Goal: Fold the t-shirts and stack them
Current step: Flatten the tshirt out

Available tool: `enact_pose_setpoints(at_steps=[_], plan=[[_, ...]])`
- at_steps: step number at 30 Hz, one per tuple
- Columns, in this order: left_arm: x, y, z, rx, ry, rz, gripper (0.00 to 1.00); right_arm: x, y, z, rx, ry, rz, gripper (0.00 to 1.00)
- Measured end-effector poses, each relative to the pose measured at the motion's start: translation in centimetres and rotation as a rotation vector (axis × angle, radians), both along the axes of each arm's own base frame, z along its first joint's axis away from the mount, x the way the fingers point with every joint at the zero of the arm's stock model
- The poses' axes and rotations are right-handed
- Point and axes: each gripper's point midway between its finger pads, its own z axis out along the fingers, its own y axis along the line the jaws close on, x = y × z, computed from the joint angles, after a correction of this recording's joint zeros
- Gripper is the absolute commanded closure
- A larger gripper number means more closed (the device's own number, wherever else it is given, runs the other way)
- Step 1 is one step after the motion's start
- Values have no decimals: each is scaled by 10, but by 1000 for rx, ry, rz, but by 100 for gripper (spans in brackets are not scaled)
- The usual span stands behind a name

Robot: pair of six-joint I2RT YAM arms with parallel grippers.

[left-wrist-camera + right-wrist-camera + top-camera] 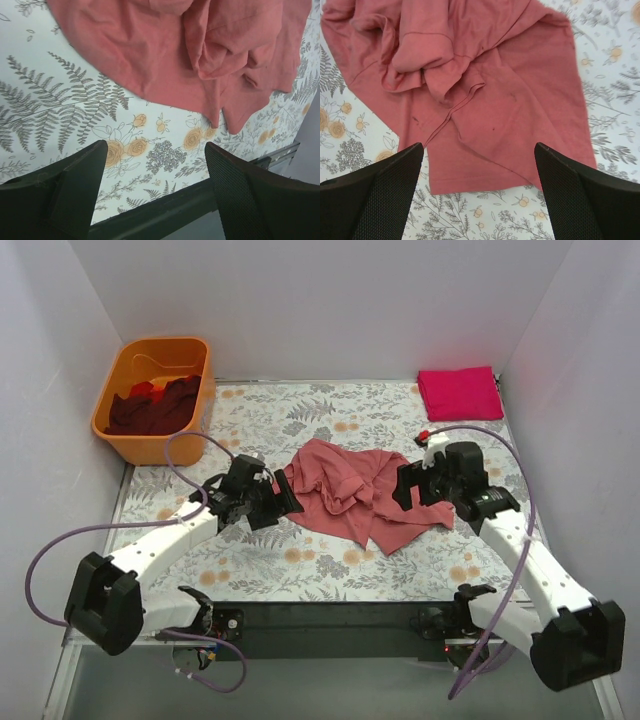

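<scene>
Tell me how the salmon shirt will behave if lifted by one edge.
Likely floppy: the salmon shirt lies crumpled in soft folds, so it should drape from one pinch. Probably light, since the cloth looks thin. Pushed, it would likely bunch rather than slide flat.

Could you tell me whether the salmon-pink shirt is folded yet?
Not folded: the salmon-pink shirt lies crumpled, with bunched creases and uneven edges in both wrist views.
</scene>
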Motion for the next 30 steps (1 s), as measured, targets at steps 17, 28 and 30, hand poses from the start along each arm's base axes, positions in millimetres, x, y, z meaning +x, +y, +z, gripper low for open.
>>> enact_pose_setpoints(at_steps=[17, 28, 30], plan=[[39, -44, -77, 135, 103, -135, 53, 37, 100, -85, -147, 164, 166, 9], [41, -37, -90, 224, 147, -175, 87, 70, 122, -104, -185, 147, 149, 97], [41, -32, -93, 254, 151, -169, 96, 77, 124, -97, -192, 120, 144, 99]])
